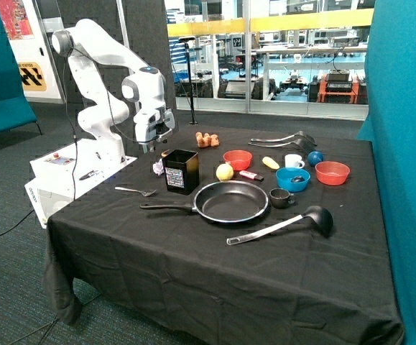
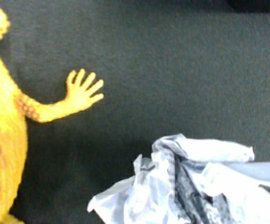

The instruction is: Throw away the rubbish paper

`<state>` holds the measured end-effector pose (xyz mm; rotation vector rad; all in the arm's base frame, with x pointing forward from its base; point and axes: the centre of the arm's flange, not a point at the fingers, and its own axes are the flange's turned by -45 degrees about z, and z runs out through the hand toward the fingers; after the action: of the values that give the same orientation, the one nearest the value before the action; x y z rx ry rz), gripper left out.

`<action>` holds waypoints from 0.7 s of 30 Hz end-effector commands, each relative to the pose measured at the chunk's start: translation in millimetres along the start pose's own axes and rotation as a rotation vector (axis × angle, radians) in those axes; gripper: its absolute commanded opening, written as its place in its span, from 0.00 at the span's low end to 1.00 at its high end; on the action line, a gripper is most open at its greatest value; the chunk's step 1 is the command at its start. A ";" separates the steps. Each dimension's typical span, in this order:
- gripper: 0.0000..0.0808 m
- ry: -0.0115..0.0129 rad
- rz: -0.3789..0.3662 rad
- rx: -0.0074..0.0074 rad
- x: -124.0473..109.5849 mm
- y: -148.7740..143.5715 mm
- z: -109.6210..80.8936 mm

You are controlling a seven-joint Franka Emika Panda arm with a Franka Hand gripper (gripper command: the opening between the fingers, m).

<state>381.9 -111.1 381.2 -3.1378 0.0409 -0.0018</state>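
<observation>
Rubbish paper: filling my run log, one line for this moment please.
tool: above rubbish paper | paper: on table, beside black box | binned: no

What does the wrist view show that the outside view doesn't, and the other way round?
Only the wrist view shows a yellow toy lizard with its splayed foot on the black cloth, close beside the paper. Only the outside view shows the arm, the gripper hanging above the paper, the black box next to it, the frying pan, the lemon and the bowls. Both show the crumpled paper wad lying on the black tablecloth, not yet picked up. Neither view shows the fingers clearly.
</observation>
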 end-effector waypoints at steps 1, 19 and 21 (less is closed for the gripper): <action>0.88 -0.0008 0.157 -0.0037 -9.5 -2.1 23.4; 0.93 -0.0005 0.319 -0.0037 -35.6 6.9 47.1; 0.93 -0.0005 0.319 -0.0037 -34.9 6.8 49.7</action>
<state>353.4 -113.3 343.4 -3.1070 0.4700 -0.0004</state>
